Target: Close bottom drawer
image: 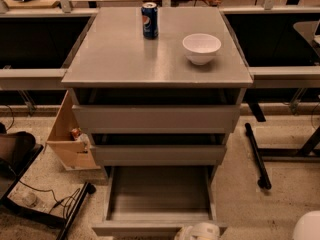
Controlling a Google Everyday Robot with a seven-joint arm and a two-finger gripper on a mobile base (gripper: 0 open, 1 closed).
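Gaping bottom drawer (159, 196), pincer (199, 232) at front

The view's bottom edge crops the end effector (199, 232).
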